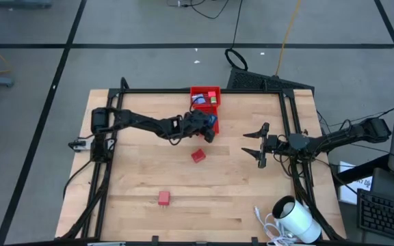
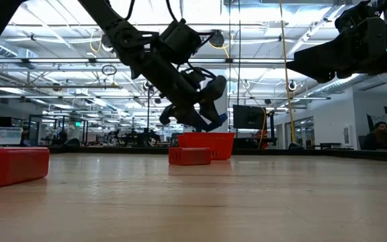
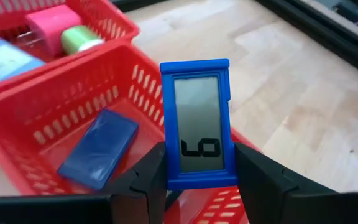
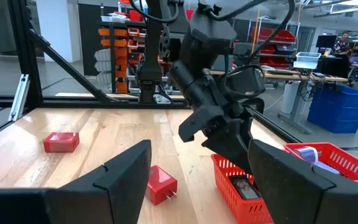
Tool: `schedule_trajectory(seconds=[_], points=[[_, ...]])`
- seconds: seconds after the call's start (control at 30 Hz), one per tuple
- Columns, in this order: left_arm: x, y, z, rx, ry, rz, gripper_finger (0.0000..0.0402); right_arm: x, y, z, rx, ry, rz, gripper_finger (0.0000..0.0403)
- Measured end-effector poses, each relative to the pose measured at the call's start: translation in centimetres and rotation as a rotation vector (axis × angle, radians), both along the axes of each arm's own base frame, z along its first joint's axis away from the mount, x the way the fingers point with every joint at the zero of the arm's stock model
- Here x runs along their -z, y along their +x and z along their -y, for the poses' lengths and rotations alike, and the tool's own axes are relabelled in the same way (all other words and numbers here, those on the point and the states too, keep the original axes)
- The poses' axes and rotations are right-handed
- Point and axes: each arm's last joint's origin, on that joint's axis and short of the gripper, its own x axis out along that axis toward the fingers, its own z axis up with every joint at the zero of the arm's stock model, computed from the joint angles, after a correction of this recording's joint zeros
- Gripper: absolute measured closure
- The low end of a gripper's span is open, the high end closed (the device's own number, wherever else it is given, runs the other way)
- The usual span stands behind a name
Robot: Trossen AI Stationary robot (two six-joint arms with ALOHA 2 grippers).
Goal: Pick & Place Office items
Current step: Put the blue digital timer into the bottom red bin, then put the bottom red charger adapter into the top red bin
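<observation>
On the light wooden counter point(image 1: 142, 171), going from its left side, a small red plastic block point(image 1: 163, 198) is lying alone near the front edge, well apart from everything else, and a second small red plug-shaped piece point(image 1: 198, 156) is lying nearer the middle, close to the red slotted plastic tray point(image 1: 204, 91) with its two compartments that is standing at the far edge of the counter. The left arm is reaching across from the left side, and the left claw point(image 3: 197, 177) is hovering over the near compartment of the tray, clenched around the lower end of a blue-framed flat rectangular piece with a grey display window point(image 3: 199, 121) showing two dark digits; the piece is standing upright between the two dark fingers point(image 3: 148, 180), above the tray and not touching it. Below it, a dark blue flat rectangular block point(image 3: 99, 148) is lying tilted on the floor of that same near compartment, while in the far compartment a light-blue flat block point(image 3: 2, 57), a pink cube-shaped piece point(image 3: 47, 25) and a pale green round piece point(image 3: 79, 38) are sitting side by side. Further right, the right claw point(image 1: 257, 145) is hanging released over bare counter, its fingers spread wide and grasping nothing, and a big white cylinder with a white cable point(image 1: 296, 220) is lying at the front right corner
</observation>
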Motion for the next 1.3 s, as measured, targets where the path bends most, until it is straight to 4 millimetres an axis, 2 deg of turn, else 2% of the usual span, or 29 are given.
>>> schedule_trajectory(seconds=[0.23, 0.53, 0.8, 0.97, 1.13, 1.3], points=[[0.3, -0.3, -0.2, -0.053, -0.092, 0.006, 0.0227, 0.0, 0.0, 0.0, 0.0, 0.0, 0.0, 0.014], [0.4, -0.4, -0.2, -0.046, -0.096, -0.016, 0.024, 0.0, 0.0, 0.0, 0.0, 0.0, 0.0, 0.014], [0.5, -0.5, -0.2, -0.039, -0.087, -0.027, 0.0181, 0.0, 0.0, 0.0, 0.0, 0.0, 0.0, 0.014], [0.5, -0.5, -0.2, -0.017, -0.059, -0.046, 0.0165, 0.0, 0.0, 0.0, 0.0, 0.0, 0.0, 0.014], [0.5, -0.5, -0.1, 0.044, -0.039, -0.07, 0.0163, 0.0, 0.0, 0.0, 0.0, 0.0, 0.0, 0.014], [-0.8, -1.1, 0.0, 0.244, -0.064, -0.097, 0.0163, 0.0, 0.0, 0.0, 0.0, 0.0, -0.001, 0.014]])
